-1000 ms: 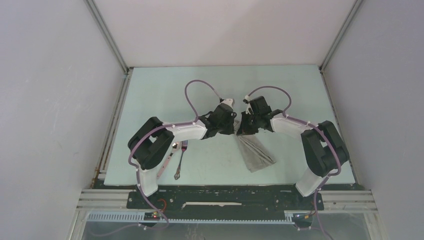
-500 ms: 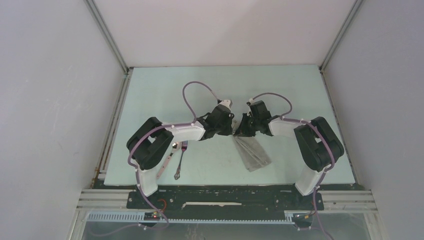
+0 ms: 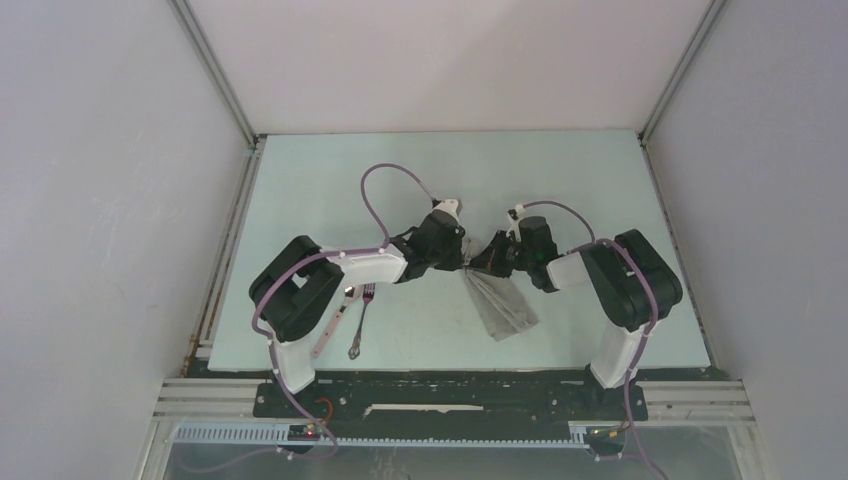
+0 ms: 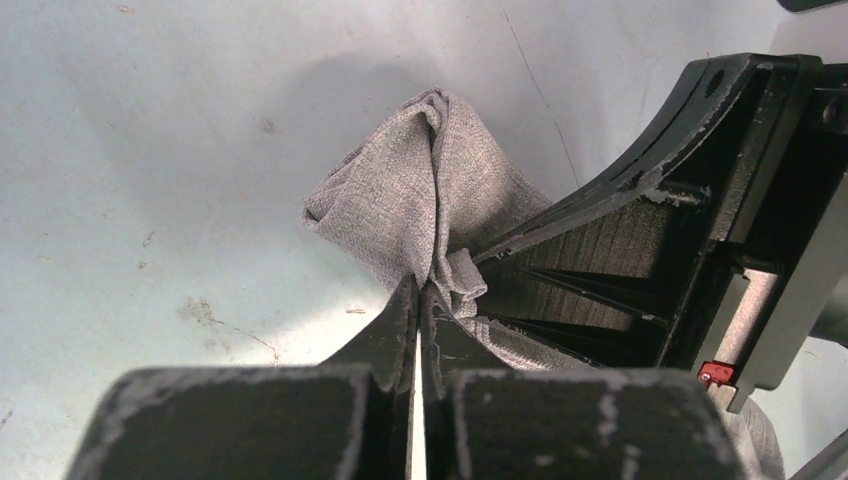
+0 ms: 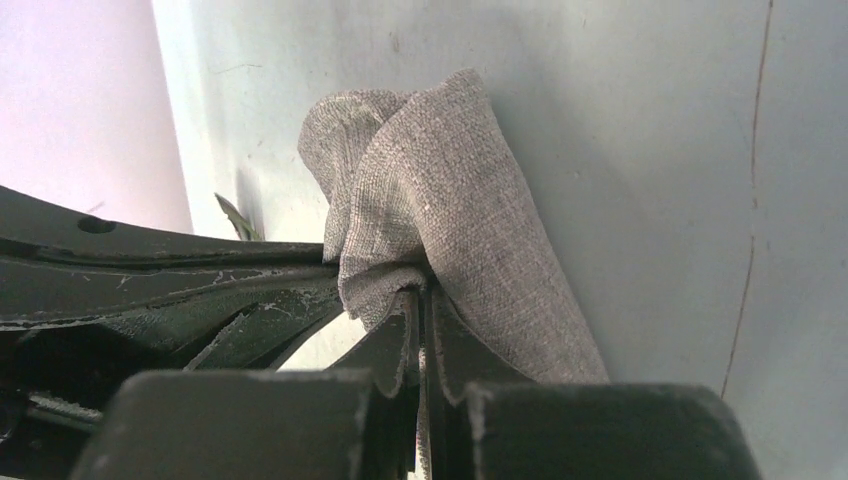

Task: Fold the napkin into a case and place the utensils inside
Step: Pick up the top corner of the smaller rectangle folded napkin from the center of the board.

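Note:
The grey napkin (image 3: 503,308) is bunched at its upper end and widens from the two grippers toward the table's near edge. My left gripper (image 3: 467,262) is shut on its upper end, with the cloth pinched at the fingertips (image 4: 418,290). My right gripper (image 3: 488,262) is shut on the same end, right beside the left one (image 5: 425,296). Puckered cloth (image 4: 440,185) (image 5: 450,190) rises beyond both pairs of jaws. The utensils lie at the near left, partly under the left arm: a spoon (image 3: 330,330) with a pale handle and a fork (image 3: 358,325).
The pale green table (image 3: 320,180) is walled by white panels on three sides. A black rail (image 3: 450,395) with the arm bases runs along the near edge. The right gripper's black fingers (image 4: 640,210) crowd the left wrist view.
The right arm has drawn in toward its base and its wrist has turned. Both grippers stay shut on the napkin, whose free end has slid slightly left.

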Controlling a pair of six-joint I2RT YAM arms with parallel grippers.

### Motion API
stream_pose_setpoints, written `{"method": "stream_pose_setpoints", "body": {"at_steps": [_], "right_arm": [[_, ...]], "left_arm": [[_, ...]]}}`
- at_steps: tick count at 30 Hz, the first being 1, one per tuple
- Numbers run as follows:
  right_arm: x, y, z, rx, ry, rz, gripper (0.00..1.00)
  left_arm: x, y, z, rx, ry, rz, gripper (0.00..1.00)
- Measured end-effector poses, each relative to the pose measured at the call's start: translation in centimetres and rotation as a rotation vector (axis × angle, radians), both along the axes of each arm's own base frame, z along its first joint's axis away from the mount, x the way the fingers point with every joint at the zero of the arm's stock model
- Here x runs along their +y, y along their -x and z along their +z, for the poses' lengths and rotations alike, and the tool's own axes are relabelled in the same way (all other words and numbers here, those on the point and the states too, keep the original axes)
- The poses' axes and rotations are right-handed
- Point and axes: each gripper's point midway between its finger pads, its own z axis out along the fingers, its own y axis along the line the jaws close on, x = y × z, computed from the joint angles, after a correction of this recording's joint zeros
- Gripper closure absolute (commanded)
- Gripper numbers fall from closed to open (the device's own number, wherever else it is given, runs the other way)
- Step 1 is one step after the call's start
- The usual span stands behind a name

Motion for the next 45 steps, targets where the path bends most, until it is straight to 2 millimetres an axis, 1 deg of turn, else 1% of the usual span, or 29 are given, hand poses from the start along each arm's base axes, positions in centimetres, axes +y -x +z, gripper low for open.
{"method": "stream_pose_setpoints", "body": {"at_steps": [1,4,9,13,21,26,30,34,39,40,41,43,44,45], "right_arm": [[0.1,-0.1,0.0,-0.001,-0.016,0.003,0.96],[0.3,-0.1,0.0,-0.009,-0.045,0.026,0.81],[0.3,0.3,0.1,-0.055,-0.028,0.082,0.70],[0.1,0.6,0.6,-0.107,0.009,0.131,0.65],[-0.3,1.0,0.8,-0.155,0.055,0.177,0.59],[-0.4,1.1,1.1,-0.175,0.069,0.192,0.58],[-0.3,0.8,1.3,-0.175,0.079,0.202,0.61],[0.3,-0.1,1.7,-0.193,0.075,0.208,0.68],[0.8,-0.5,0.8,-0.168,0.073,0.222,0.72],[0.9,-0.5,0.5,-0.162,0.074,0.224,0.75],[1.1,-0.5,0.4,-0.159,0.072,0.227,0.80],[1.3,-0.5,0.4,-0.161,0.071,0.227,0.94],[1.4,-0.5,0.4,-0.158,0.072,0.225,0.98],[1.5,-0.5,0.3,-0.152,0.071,0.220,1.00]], "left_arm": [[0.0,0.0,0.0,0.000,0.000,0.000,1.00],[0.0,0.0,0.0,-0.001,0.001,0.001,1.00],[0.3,-0.3,0.0,0.001,0.001,0.010,1.00],[0.6,-0.6,0.0,0.006,0.007,0.022,1.00],[0.6,-0.6,0.1,0.014,0.015,0.018,1.00],[0.6,-0.6,0.1,0.016,0.016,0.017,1.00],[0.6,-0.6,0.1,0.017,0.019,0.016,1.00],[0.6,-0.6,0.1,0.018,0.020,0.015,1.00],[0.7,-0.7,0.0,0.021,0.018,0.016,1.00],[0.7,-0.6,0.0,0.024,0.018,0.015,1.00],[0.7,-0.6,0.0,0.025,0.019,0.014,1.00],[0.8,-0.6,0.0,0.027,0.018,0.013,1.00],[0.8,-0.6,0.0,0.028,0.019,0.012,1.00],[0.7,-0.5,0.0,0.029,0.020,0.011,1.00]]}}
